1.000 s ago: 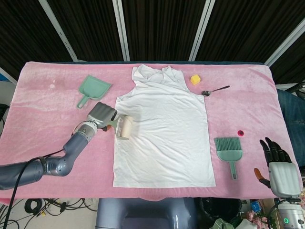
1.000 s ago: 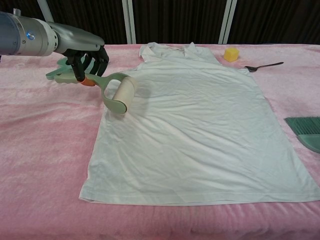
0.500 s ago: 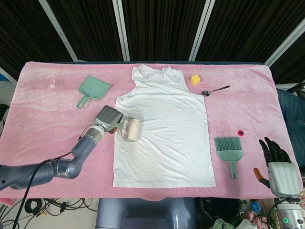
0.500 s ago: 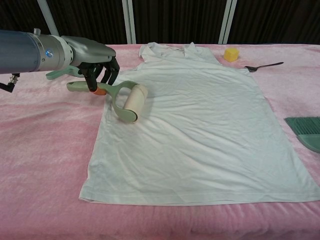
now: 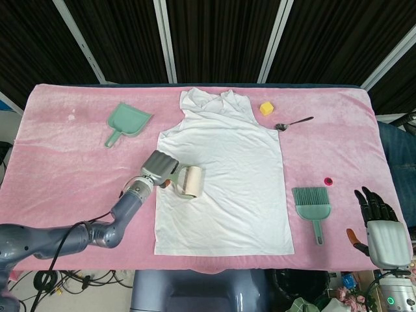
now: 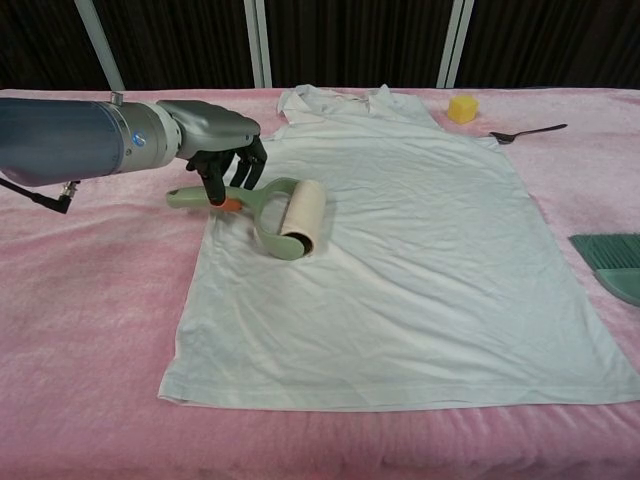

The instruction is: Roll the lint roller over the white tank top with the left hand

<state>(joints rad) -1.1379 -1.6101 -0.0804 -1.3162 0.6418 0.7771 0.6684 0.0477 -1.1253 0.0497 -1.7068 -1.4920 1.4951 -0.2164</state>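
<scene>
We see left robot hand gripping roller handle; roller head on top, right of hand.

head view: straight down from high up, whole pink table.
chest view: low, near, facing across it.
shared: tank top.

Grey metal arm — silver-backed left hand, black fingers.
</scene>
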